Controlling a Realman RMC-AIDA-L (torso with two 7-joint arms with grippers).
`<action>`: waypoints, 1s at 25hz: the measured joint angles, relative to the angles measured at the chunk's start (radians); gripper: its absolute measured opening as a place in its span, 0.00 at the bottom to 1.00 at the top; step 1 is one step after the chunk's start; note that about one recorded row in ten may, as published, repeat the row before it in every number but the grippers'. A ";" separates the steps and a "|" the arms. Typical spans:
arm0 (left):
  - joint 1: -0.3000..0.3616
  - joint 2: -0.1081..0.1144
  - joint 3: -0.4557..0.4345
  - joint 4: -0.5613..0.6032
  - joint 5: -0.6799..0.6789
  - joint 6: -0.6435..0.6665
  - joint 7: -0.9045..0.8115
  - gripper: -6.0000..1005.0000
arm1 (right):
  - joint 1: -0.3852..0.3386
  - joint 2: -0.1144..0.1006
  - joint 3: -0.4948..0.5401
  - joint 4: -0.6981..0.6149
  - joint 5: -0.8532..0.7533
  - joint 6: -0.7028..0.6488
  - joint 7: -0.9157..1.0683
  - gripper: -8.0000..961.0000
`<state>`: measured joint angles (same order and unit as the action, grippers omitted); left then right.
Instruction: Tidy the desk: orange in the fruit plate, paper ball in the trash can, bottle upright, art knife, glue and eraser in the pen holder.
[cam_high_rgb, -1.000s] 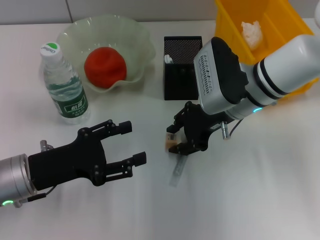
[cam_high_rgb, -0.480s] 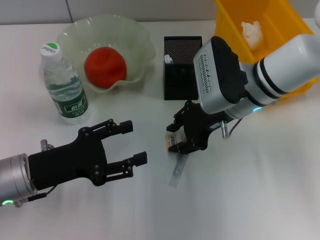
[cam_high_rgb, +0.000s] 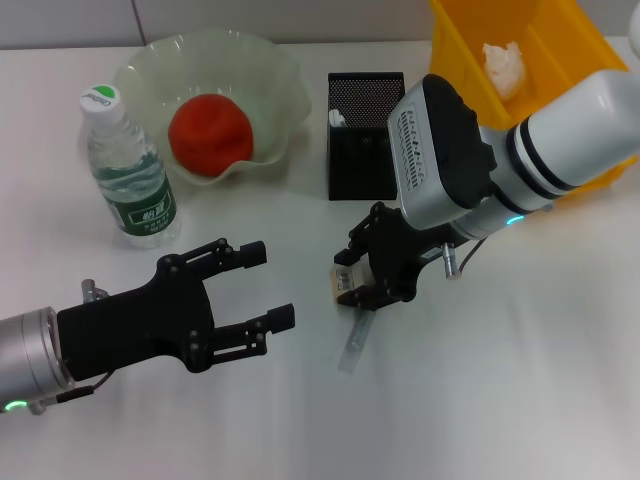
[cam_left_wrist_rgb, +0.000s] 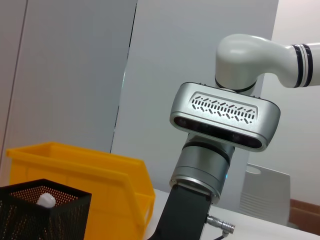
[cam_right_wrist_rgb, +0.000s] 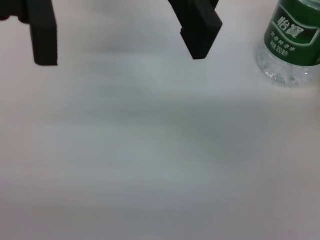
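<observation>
Head view: my right end effector (cam_high_rgb: 352, 283) is down at the tabletop (cam_high_rgb: 500, 400) in front of the pen holder (cam_high_rgb: 363, 135), its fingers closed on the eraser (cam_high_rgb: 345, 282). The art knife (cam_high_rgb: 354, 342) lies just beside the eraser, on the near side, close to touching it. My left end effector (cam_high_rgb: 258, 286) hovers spread wide and empty over the near-left tabletop. The orange (cam_high_rgb: 209, 136) sits in the fruit plate (cam_high_rgb: 266, 62), the bottle (cam_high_rgb: 128, 172) stands upright beside it, and the paper ball (cam_high_rgb: 505, 64) lies in the trash can (cam_high_rgb: 560, 40). A white cap, probably the glue (cam_high_rgb: 337, 119), shows inside the holder.

Left wrist view: I see the holder's mesh rim with that white cap, the yellow bin behind, and my right arm's wrist; no fingers of my own.

Right wrist view: only bare tabletop, the bottle's base, and my left fingers farther off.

To do this well, I should lift straight up so the knife is not dragged, clear the holder's rim, then release over its opening.
</observation>
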<state>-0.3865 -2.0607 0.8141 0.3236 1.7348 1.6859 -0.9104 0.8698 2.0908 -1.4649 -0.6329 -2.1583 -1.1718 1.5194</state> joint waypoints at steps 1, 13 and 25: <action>0.000 -0.001 0.000 0.000 0.000 0.000 0.000 0.80 | 0.000 0.000 0.000 0.001 0.000 0.000 0.000 0.46; 0.003 -0.003 0.000 0.000 0.002 0.000 0.001 0.80 | -0.001 0.000 -0.002 0.007 0.003 0.005 -0.001 0.43; 0.006 -0.002 -0.007 0.000 0.001 -0.009 0.002 0.80 | -0.126 -0.005 0.047 -0.176 0.050 -0.076 0.005 0.41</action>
<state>-0.3804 -2.0632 0.8072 0.3237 1.7358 1.6768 -0.9081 0.7441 2.0857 -1.4175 -0.8089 -2.1084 -1.2483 1.5247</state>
